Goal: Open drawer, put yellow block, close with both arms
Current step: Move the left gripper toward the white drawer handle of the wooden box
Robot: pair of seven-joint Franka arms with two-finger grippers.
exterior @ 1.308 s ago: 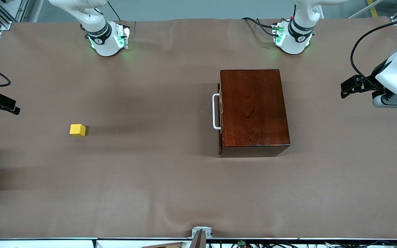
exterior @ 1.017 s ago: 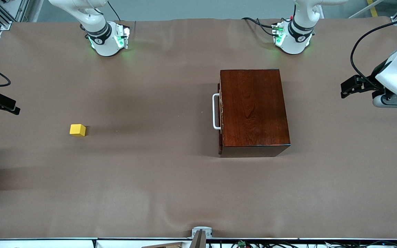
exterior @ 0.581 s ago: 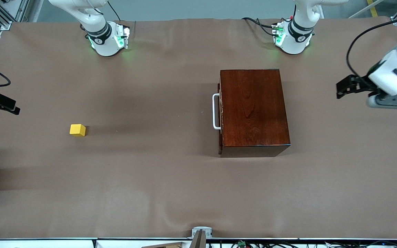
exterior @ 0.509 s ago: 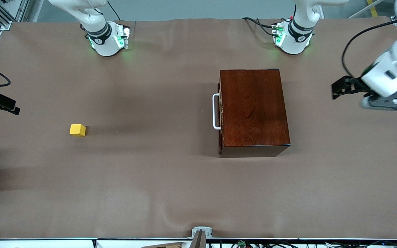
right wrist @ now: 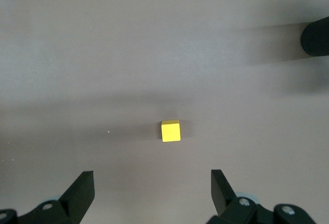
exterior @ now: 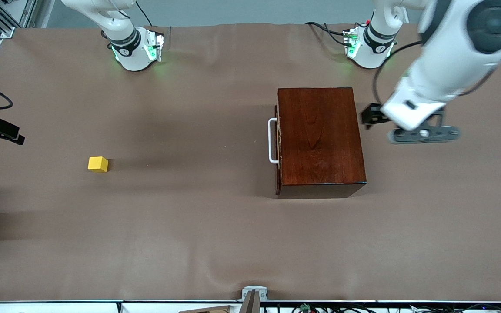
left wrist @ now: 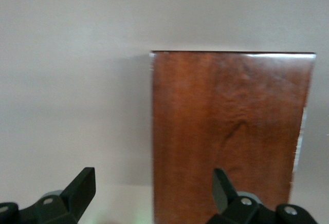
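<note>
My left gripper (exterior: 370, 116) hangs with its fingers spread wide, up over the cloth beside the back end of the wooden box (exterior: 320, 139), at the end away from the white handle (exterior: 272, 140); from the front camera the drawer (exterior: 278, 148) sits shut, so I judge the opening step has not begun. The yellow block (exterior: 98, 164) lies on the table (exterior: 189, 239), well apart, toward the right arm's end. My left wrist view shows the box top between my open fingers (left wrist: 82, 188). My right gripper (right wrist: 152, 193), fingers equally wide and empty, waits high with the block lying in its wrist view, presumably ready to pick it.
</note>
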